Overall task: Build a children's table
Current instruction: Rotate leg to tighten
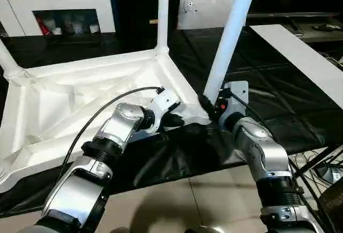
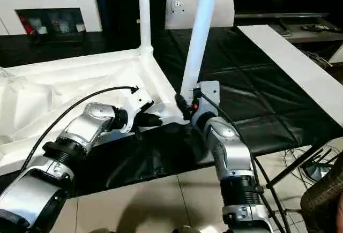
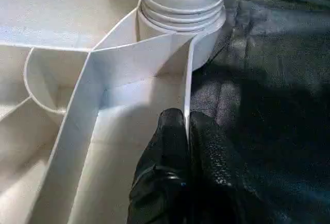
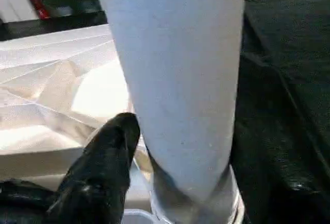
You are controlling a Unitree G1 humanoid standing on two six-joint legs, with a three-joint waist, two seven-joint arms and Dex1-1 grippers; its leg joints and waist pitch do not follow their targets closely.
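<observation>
- Left eye view: a black sheet (image 1: 278,99) covers a table, with pale tiles at the near edge and a white cabinet (image 1: 59,2) at the back. The upturned tabletop (image 1: 80,99) lies ribs-up on the sheet. One leg (image 1: 162,13) stands upright in the far corner socket; another leg (image 1: 230,37) leans a little in the near right corner socket. The left gripper (image 1: 179,119) sits at the tabletop's near rim, just beside that socket. The right gripper (image 1: 210,104) is at the foot of the leaning leg.
- Right eye view: the same layout; a white chair back stands behind the table's far edge, and a long white panel (image 2: 300,67) runs along the right side.
- Left wrist view: the two black fingers (image 3: 160,183) are pinched together on the tabletop's thin rim wall, close to the threaded socket (image 3: 180,7).
- Right wrist view: one black finger (image 4: 103,167) lies against the leg's side just above its socket; the other finger is hidden, so I cannot tell whether the jaws clamp the leg.
</observation>
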